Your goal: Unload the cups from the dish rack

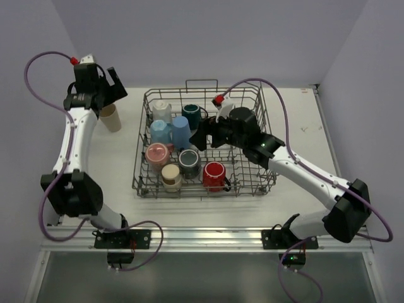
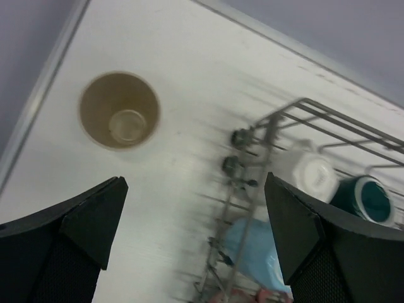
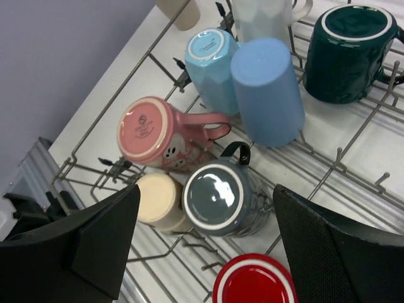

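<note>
Cups (image 1: 180, 148) of mixed colours sit upturned in the grey wire dish rack (image 1: 268, 180) from above, one beige tumbler (image 1: 110, 118) outside it. Left wrist: the left gripper (image 2: 196, 221) hangs open-fingered over that tumbler, apparently its drop spot. Right wrist: the right gripper (image 3: 207, 214), also spread, hovers above a dark grey mug (image 3: 214, 197), a blue cup likely its target.

Cups (image 1: 181, 129) bunched in the dish rack's (image 1: 137, 165) left half; one lone cup (image 1: 111, 118) out on the table (image 1: 303, 126), left.
</note>
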